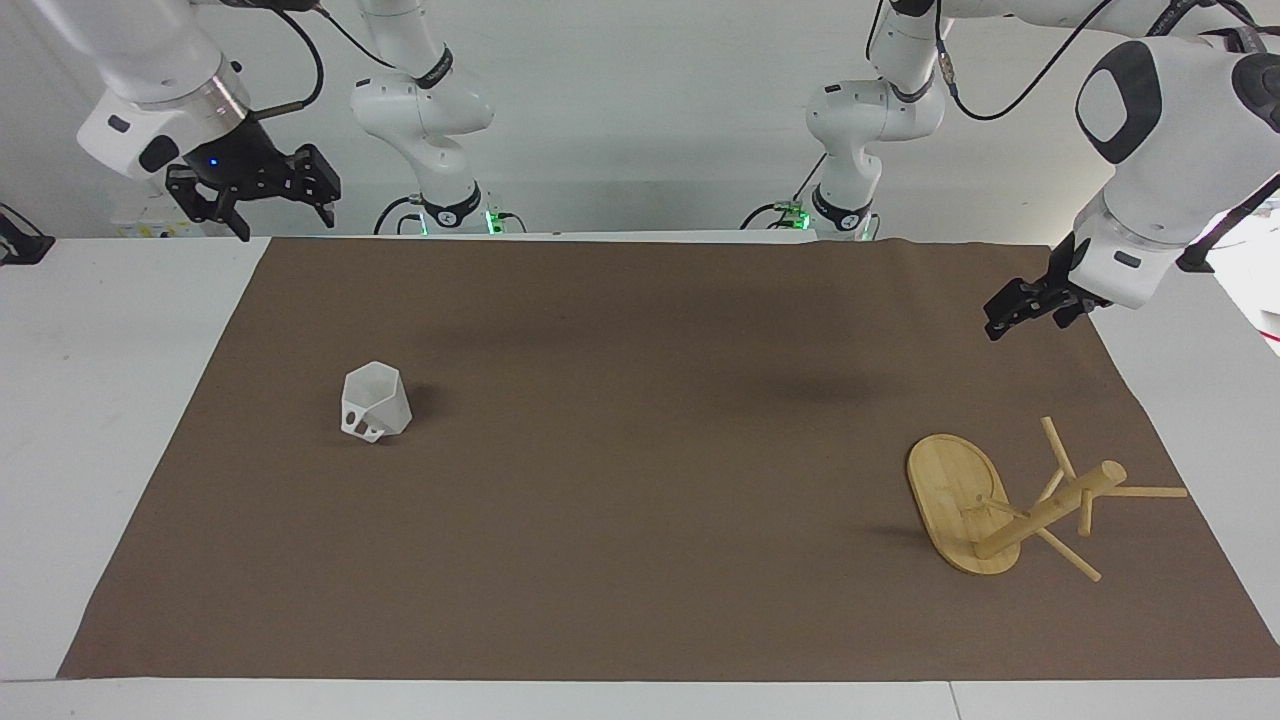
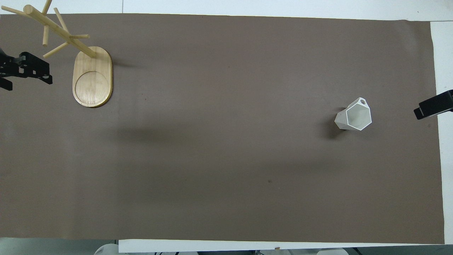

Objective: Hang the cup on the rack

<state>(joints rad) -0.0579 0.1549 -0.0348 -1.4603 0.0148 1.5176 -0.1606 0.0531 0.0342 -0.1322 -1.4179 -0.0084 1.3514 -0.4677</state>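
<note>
The cup (image 1: pixel 376 401) stands upright on the brown mat (image 1: pixel 640 560) toward the right arm's end of the counter (image 1: pixel 90 400), untouched. The rack (image 1: pixel 1010 505) stands toward the left arm's end, well apart from the cup. The right pincer (image 1: pixel 282 207) hangs spread above the mat's right end. The left pincer (image 1: pixel 1012 310) hovers over the mat's edge; it is open.

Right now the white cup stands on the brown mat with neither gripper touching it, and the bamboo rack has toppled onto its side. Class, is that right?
One detail is wrong. The rack stands upright on its oval base, as the facing view shows. The rest holds: the cup stands on the brown mat, untouched by the left gripper or the right gripper.
</note>
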